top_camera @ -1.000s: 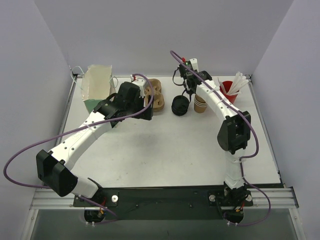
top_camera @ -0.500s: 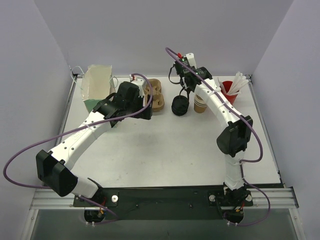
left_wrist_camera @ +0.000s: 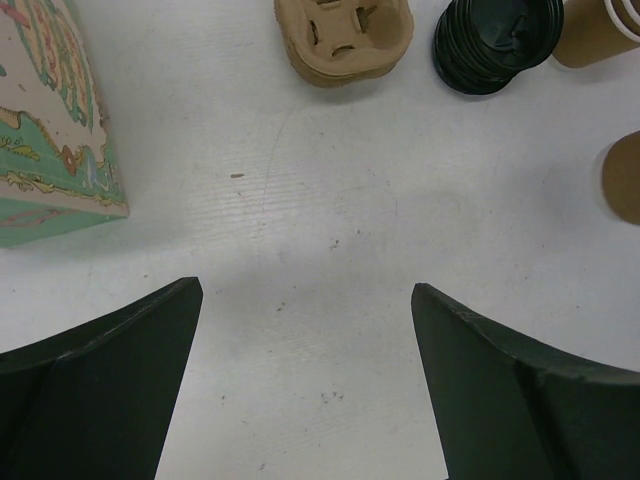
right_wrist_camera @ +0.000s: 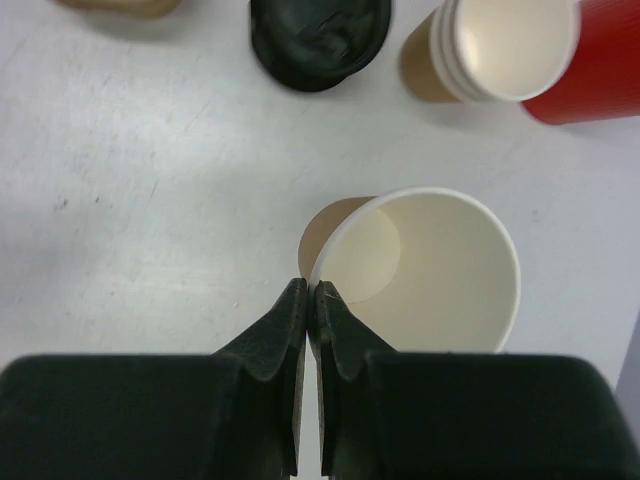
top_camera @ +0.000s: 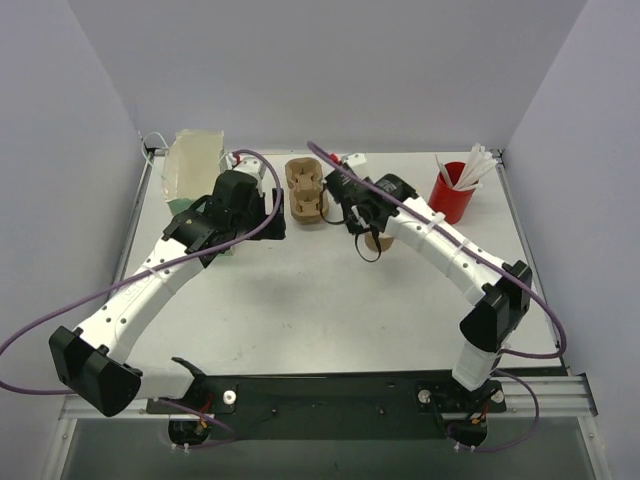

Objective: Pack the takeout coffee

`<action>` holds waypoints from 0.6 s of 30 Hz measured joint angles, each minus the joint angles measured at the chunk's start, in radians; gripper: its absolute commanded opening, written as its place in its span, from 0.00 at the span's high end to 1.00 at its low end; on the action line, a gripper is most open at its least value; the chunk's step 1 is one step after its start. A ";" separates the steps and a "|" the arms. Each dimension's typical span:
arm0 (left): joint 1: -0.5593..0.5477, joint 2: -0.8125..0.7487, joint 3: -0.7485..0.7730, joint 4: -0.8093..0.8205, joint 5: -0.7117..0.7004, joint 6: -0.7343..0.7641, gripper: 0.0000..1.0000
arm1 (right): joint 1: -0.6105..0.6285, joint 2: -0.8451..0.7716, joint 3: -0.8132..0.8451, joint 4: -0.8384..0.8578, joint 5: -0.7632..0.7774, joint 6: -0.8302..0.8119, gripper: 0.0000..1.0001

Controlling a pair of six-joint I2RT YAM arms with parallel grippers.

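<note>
The right gripper [right_wrist_camera: 311,292] is pinching the rim of a lidless brown kraft-paper cup [right_wrist_camera: 430,265], near a stack of round black plastic lids [right_wrist_camera: 320,35] on the white table [right_wrist_camera: 150,200]; the left gripper [left_wrist_camera: 305,300] is hovering over the table, spread wide, grasping nothing.

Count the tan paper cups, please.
3 at least: a single cup in the right gripper, pinched at its rim; a nested stack beside the red cup, maybe hiding more.
</note>
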 measured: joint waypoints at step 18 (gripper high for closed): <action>0.005 -0.096 -0.134 -0.005 -0.023 -0.071 0.03 | 0.210 0.019 -0.366 0.230 -0.070 0.198 0.98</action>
